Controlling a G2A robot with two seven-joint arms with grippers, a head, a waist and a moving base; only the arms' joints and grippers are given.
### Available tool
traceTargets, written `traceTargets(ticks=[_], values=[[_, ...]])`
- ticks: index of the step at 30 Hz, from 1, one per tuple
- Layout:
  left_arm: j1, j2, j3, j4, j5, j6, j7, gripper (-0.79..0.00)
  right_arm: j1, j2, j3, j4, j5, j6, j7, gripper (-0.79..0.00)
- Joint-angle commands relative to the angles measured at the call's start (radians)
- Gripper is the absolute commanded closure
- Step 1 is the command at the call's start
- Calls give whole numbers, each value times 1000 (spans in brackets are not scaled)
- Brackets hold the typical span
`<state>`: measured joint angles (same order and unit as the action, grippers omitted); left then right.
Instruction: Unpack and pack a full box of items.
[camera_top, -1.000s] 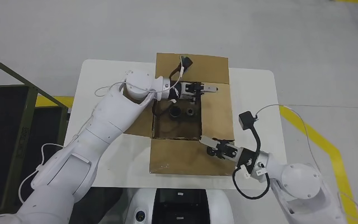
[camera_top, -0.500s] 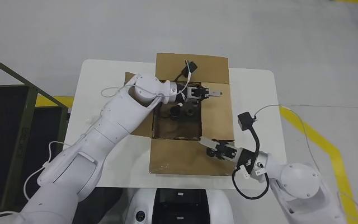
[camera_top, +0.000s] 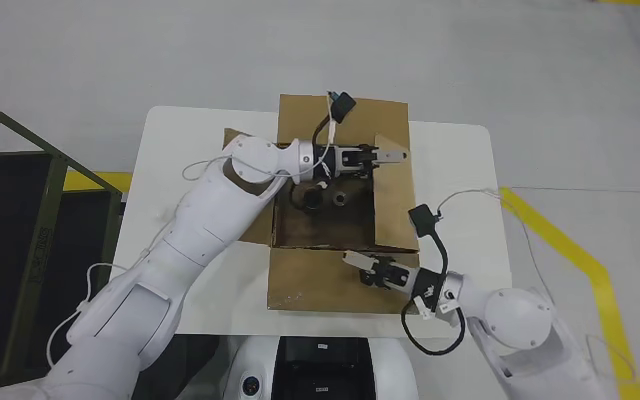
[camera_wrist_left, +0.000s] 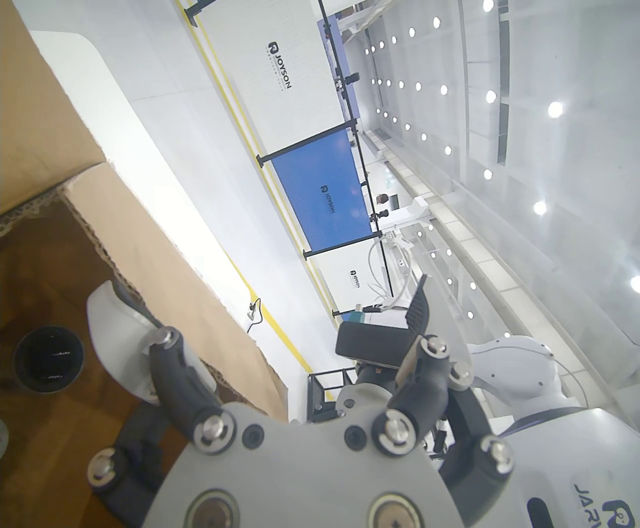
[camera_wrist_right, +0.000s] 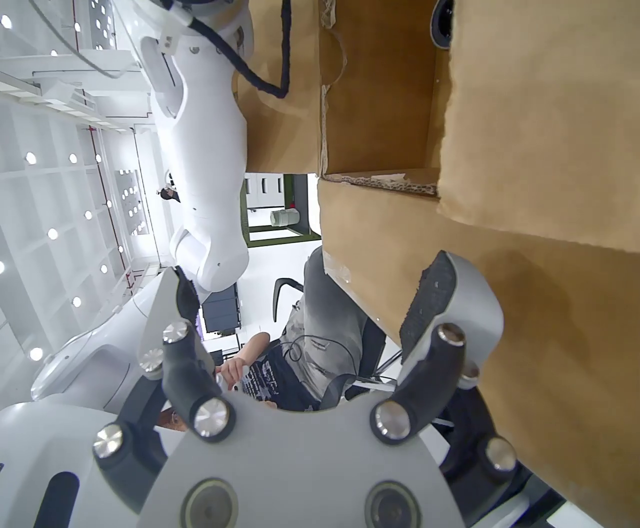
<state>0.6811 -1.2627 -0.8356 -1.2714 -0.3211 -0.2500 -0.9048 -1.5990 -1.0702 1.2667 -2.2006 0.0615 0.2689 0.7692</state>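
Note:
An open cardboard box (camera_top: 300, 238) stands mid-table with its flaps spread. My left gripper (camera_top: 392, 156) is over the box's right side, open, and the raised right flap (camera_top: 395, 200) has its edge between the fingers. In the left wrist view the gripper (camera_wrist_left: 260, 295) straddles that flap (camera_wrist_left: 165, 250), one finger (camera_wrist_left: 112, 320) on the box's inner side. Inside lie a dark cylinder (camera_top: 312, 200) and a round dark piece (camera_top: 341, 197); the cylinder (camera_wrist_left: 48, 357) shows end-on. My right gripper (camera_top: 365, 263) is open above the front flap (camera_top: 310, 280).
The white table (camera_top: 180, 150) has bare room left and right of the box. The back flap (camera_top: 380, 112) lies flat outward and the left flap (camera_top: 250, 228) lies under my left arm. A yellow floor line (camera_top: 560, 240) runs beyond the table's right edge.
The right flap, flat a second ago, now stands raised as my left gripper moved right along it. My right gripper has shifted left along the front flap.

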Motion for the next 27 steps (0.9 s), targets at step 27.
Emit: traceTargets(ticks=[27], values=[[92,47,-215,-128,-47,10,-133,-785,-184,6,226,-49,-7,-161,-313,-785]])
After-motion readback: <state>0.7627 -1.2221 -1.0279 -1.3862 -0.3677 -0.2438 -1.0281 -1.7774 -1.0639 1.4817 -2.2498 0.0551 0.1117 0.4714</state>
